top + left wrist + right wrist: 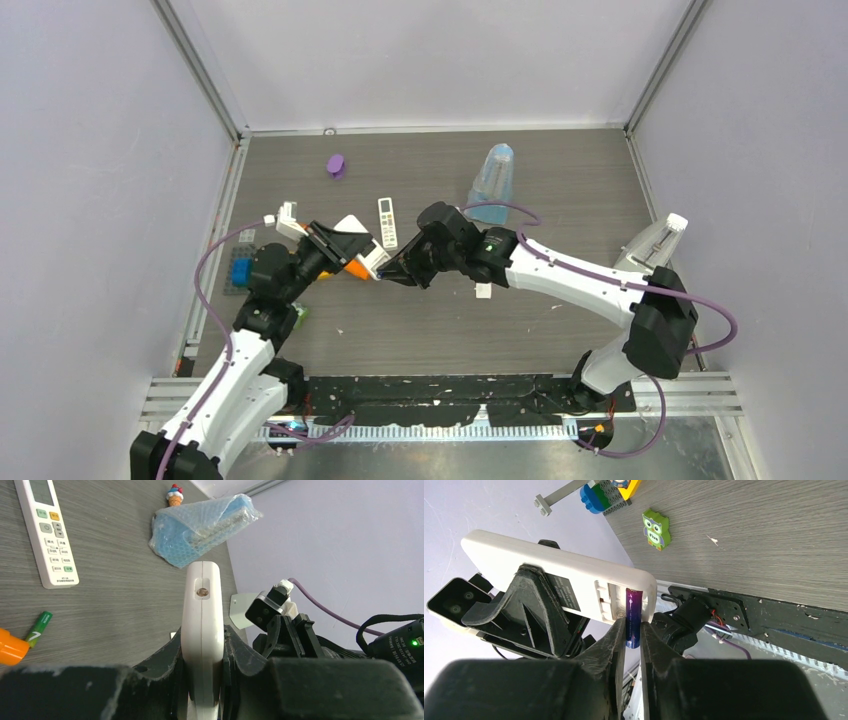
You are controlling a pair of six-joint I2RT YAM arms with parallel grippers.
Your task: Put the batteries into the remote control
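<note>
**A:** Why's the remote (574, 587) held up off the bench (125, 595) instead of lying flat?

**B:** So the back is reachable, I'd say. The left jaws are clamped across its front and back around mid-body. That leaves the bay (616, 599) near one end bare and facing the right arm. Lying face up on the wood, the bay would be underneath.

**A:** And the purple cell (633, 611)?

**B:** Its upper part lies in the bay, in the slot nearest the remote's end. The lower end pokes out past the remote's edge, pinched between the right jaws. Gripping it by the tail probably leaves room to push it home. It doesn't look seated yet.

**A:** Other slot?

**B:** Looks empty. A green cell (39, 628) lies on the bench near a second remote (47, 530), so that's probably next.
</note>
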